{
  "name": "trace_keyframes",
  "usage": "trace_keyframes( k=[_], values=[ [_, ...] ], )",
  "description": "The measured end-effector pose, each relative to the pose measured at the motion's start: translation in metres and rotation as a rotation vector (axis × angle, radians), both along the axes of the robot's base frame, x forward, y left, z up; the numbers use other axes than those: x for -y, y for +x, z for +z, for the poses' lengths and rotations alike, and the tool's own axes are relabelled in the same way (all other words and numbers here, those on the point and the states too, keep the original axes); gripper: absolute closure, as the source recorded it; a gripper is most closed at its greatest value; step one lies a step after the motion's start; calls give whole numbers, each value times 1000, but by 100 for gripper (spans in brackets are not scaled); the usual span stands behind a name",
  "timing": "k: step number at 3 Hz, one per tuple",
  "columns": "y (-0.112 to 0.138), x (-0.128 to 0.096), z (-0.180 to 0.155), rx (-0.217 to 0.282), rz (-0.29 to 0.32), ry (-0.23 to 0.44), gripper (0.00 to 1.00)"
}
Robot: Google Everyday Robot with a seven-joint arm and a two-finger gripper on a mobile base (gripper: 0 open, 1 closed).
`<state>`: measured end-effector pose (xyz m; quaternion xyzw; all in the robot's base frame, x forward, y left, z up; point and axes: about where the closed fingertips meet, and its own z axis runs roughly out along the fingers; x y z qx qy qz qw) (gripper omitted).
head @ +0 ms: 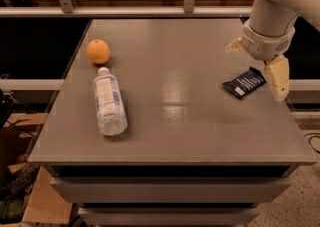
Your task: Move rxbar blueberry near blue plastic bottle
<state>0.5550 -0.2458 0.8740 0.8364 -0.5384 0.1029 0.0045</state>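
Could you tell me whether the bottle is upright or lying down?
Lying down: blue plastic bottle rests lengthwise on the table, cap toward the orange; gripper beside rxbar blueberry.

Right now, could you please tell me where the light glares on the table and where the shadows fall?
Camera view: a pale sheen sits mid-table, between the bottle and the snack bar. Soft shadows hug the bottle's right side and the base of the orange. The gripper hangs by the bar at the right edge, and the surroundings beside the table are dark.
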Motion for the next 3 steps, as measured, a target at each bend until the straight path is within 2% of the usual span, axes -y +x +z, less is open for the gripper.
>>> trace_keyframes(
  k=[2, 3],
  values=[
    [16, 0, -48, -65, -67, 8, 0],
    [21, 1, -65, -96, -93, 18, 18]
  ],
)
